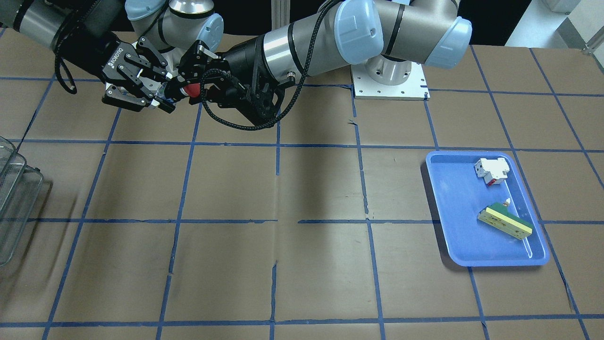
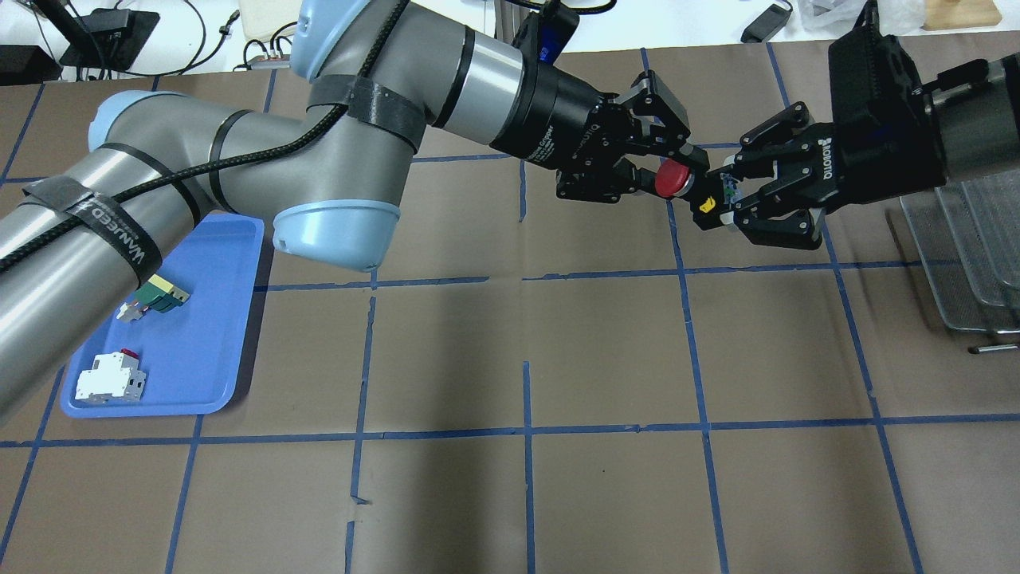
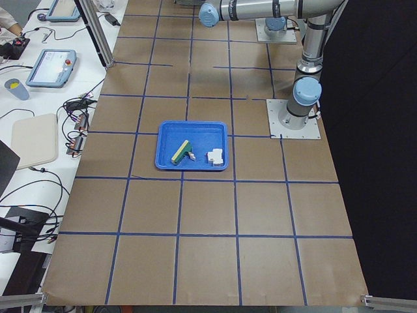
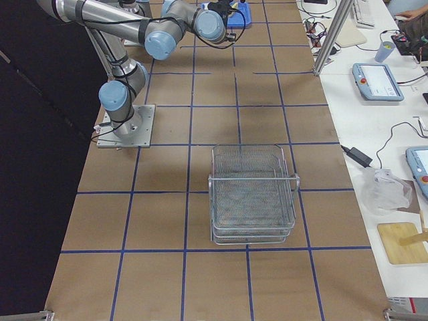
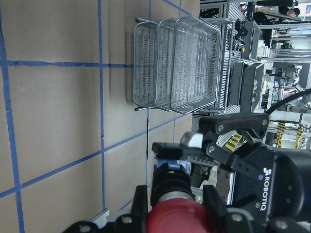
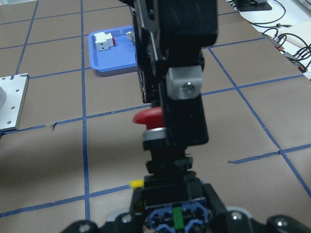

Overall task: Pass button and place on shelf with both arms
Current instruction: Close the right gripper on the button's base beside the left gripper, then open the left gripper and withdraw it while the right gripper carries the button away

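Observation:
The button [image 2: 672, 177] hangs in the air between both grippers, its red cap toward the left arm and its bluish base toward the right arm. My left gripper [image 2: 668, 169] is shut on the black body just behind the cap. My right gripper [image 2: 719, 194] is closing around the base, but has not yet gripped it. In the front-facing view the button [image 1: 191, 89] is at the upper left. The left wrist view shows the red cap [image 5: 180, 216], and the right wrist view shows the cap [image 6: 148, 116] too. The wire shelf [image 2: 964, 247] stands at the right, beyond the right arm.
A blue tray [image 2: 215, 319] at the left holds a white-and-red breaker block [image 2: 110, 381] and a green-and-cream block [image 2: 162, 293]. The left arm reaches across over the tray. The shelf also shows in the front-facing view [image 1: 14, 189], the right exterior view [image 4: 253, 194] and the left wrist view [image 5: 175, 63].

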Robot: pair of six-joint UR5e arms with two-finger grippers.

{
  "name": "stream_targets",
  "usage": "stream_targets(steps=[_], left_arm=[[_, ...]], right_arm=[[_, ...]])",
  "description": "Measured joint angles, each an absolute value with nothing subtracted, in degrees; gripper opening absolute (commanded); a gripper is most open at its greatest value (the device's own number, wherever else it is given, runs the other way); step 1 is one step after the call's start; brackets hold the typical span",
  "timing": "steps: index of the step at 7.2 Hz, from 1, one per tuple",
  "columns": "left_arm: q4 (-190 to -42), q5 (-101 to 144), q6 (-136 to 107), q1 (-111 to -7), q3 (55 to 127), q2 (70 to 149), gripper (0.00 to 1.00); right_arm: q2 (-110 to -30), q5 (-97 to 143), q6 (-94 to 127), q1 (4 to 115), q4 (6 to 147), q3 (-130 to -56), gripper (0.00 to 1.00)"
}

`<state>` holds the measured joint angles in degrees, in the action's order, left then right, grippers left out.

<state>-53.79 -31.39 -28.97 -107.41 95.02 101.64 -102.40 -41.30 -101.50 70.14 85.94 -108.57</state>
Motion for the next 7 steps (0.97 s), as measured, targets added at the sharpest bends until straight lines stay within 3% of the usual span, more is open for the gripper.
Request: stream_targets(steps=[1, 5, 7], left_arm=[[-53.8, -31.4, -29.3, -107.4, 95.0, 101.6, 0.99], [-54.2, -32.2, -31.3, -106.6, 93.5, 100.5, 1.00], [-63.3, -40.8, -31.5, -104.5, 87.4, 99.6, 1.00]], right_arm=[[-102.4, -41.5, -101.5, 70.1, 85.9, -108.5, 0.00], [-102.2, -43.5, -101.4, 69.9, 85.9, -108.0, 0.00], [-101.7, -47.3, -101.0, 69.0, 87.1, -107.2, 0.00]])
